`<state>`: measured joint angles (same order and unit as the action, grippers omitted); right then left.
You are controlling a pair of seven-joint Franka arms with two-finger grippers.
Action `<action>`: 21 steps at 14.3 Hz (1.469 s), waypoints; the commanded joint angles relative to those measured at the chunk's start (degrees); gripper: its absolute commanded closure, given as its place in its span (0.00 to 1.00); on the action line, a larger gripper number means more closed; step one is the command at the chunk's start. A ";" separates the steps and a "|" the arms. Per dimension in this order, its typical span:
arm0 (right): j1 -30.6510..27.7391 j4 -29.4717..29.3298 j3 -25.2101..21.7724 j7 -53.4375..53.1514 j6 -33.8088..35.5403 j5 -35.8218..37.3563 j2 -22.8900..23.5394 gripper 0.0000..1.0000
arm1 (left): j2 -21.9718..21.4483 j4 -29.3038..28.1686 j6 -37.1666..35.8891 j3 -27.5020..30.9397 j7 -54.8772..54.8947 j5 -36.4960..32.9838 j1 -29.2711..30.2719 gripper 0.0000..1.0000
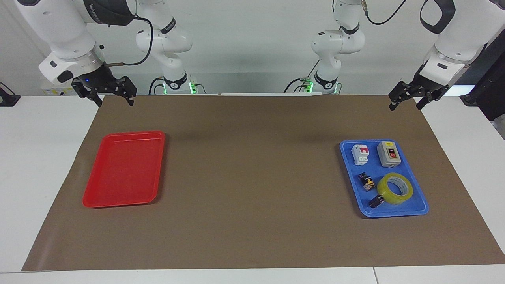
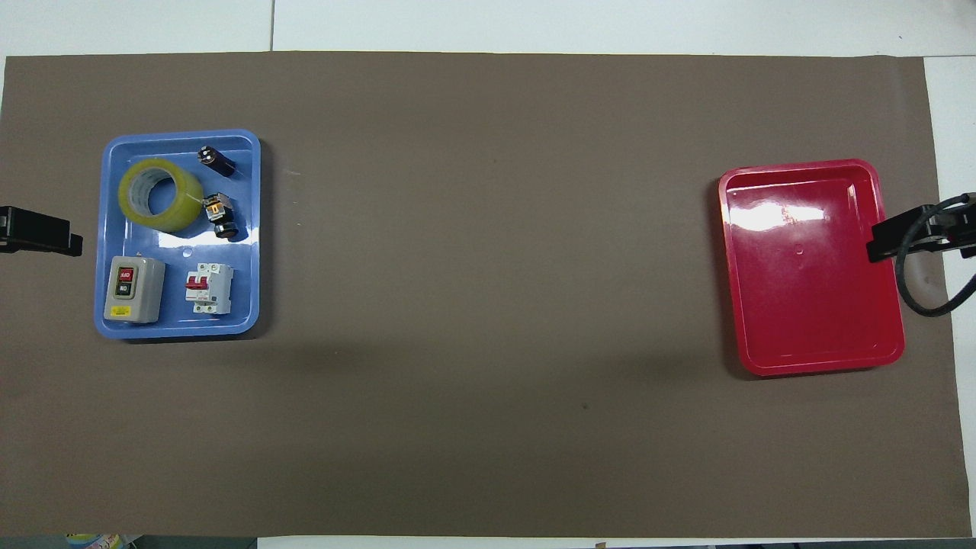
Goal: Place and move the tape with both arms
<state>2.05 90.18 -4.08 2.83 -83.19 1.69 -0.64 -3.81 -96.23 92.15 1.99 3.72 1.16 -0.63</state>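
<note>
On the blue tray [image 1: 421,196]: one tape [image 1: 395,188], four parts; both claws [image 1: 405,103] [image 1: 115,101] open, empty.

two trays [image 1: 123,169] [image 1: 419,206], one tape [image 1: 395,188]

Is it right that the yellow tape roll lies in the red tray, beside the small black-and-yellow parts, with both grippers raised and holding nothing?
Not quite. The tape lies in the blue tray, as the overhead view shows; the red tray holds nothing. The rest stands: small parts lie beside it, and left gripper and right gripper hold nothing.

Left end effector [image 2: 38,235] edge-cropped overhead
</note>
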 commanded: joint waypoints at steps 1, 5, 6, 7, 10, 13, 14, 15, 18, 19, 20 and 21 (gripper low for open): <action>-0.12 1.40 0.12 0.42 -1.01 -0.64 -1.11 0.00 | 0.72 1.03 0.66 0.12 1.20 -0.63 0.28 0.00; -0.03 1.40 0.12 0.42 -1.01 -0.64 -1.11 0.00 | 5.90 5.87 0.57 0.20 1.20 -0.37 0.36 0.00; -0.03 1.40 0.12 0.51 -1.01 -0.64 -1.11 0.00 | 7.22 6.14 1.01 0.47 1.20 -0.28 0.37 0.00; 0.05 1.40 0.12 0.51 -1.01 -0.64 -1.11 0.00 | 8.98 7.36 1.97 0.64 1.29 -0.28 0.71 0.00; 0.05 1.49 0.21 0.60 -0.92 -0.72 -1.20 0.00 | 17.58 12.98 3.90 0.73 1.72 -0.19 1.86 0.00; 0.05 1.49 0.21 0.68 -0.92 -0.72 -1.20 0.00 | 22.51 13.52 9.51 0.64 3.04 -0.10 3.79 0.00; 0.05 1.49 0.21 0.68 -0.92 -0.72 -1.20 0.00 | 24.27 13.44 11.97 0.64 3.40 -0.10 4.32 0.00; 0.05 1.49 0.21 0.68 -0.92 -0.72 -1.20 0.00 | 25.16 13.09 14.61 0.64 3.49 -0.10 4.58 0.00; 0.06 1.58 0.30 0.68 -0.92 -0.72 -1.20 0.00 | 26.74 8.00 23.92 0.56 4.10 0.07 5.54 0.00; 0.05 1.49 0.30 0.60 -0.92 -0.72 -1.20 0.00 | 27.88 7.38 25.43 0.47 5.23 0.07 5.72 0.00; -0.03 1.49 0.30 0.60 -0.92 -0.72 -1.20 0.00 | 29.37 7.28 26.31 0.56 5.59 0.07 5.73 0.01; -0.03 1.58 0.30 0.68 -0.92 -0.72 -1.20 0.00 | 30.43 6.94 27.72 0.56 5.60 0.16 5.73 0.03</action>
<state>2.46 90.18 -4.02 2.83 -83.19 1.56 -0.64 25.05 -88.18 116.69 2.64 7.88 1.15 4.66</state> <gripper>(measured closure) 0.000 0.009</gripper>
